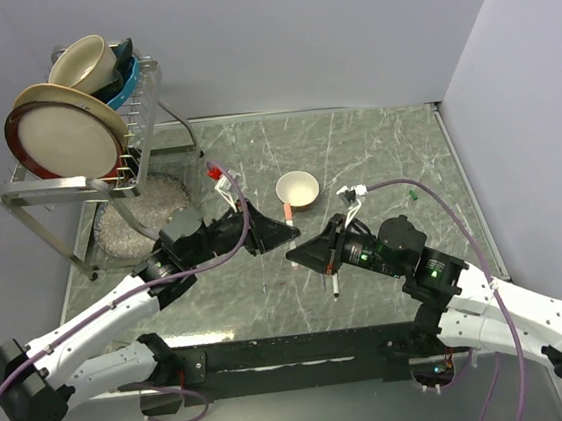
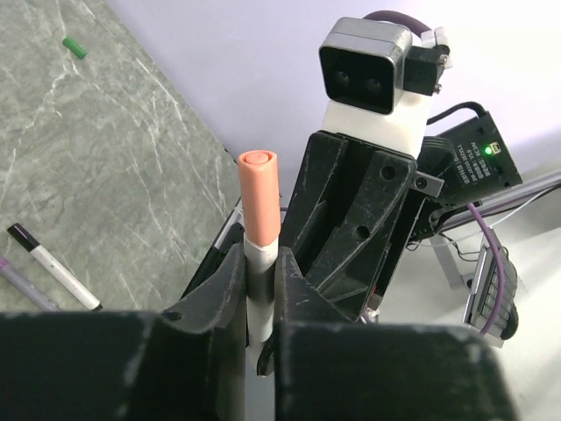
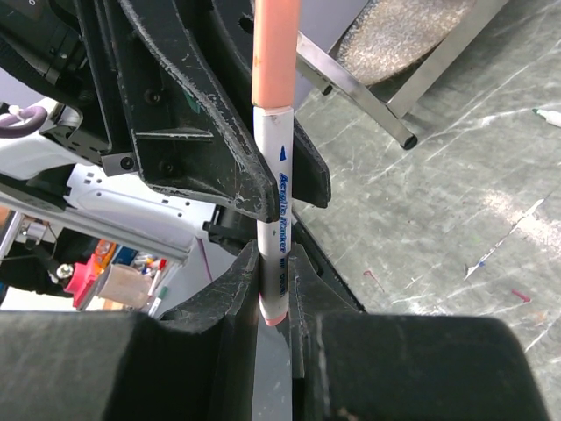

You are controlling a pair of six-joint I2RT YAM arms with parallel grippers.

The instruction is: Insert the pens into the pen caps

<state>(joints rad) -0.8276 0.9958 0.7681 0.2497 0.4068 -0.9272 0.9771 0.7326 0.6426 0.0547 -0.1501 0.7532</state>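
One pen (image 2: pixel 259 197) with a white barrel and a salmon-red cap on its end stands between the fingers of my left gripper (image 2: pixel 260 259), which is shut on the barrel just under the cap. My right gripper (image 3: pixel 274 263) is shut on the same pen (image 3: pixel 276 189) near its pink tail end. In the top view the two grippers (image 1: pixel 284 234) (image 1: pixel 297 254) meet tip to tip in front of the bowl, the cap (image 1: pixel 288 213) sticking out. A black-ended pen (image 1: pixel 334 283) (image 2: pixel 53 263) lies on the table. A green cap (image 1: pixel 413 195) (image 2: pixel 74 46) lies far right.
A small cream bowl (image 1: pixel 297 190) stands just behind the grippers. A dish rack (image 1: pixel 82 131) with plates and bowls fills the back left, and its leg shows in the right wrist view (image 3: pixel 368 96). A second, purple-tinted pen (image 2: pixel 17 282) lies beside the black-ended one.
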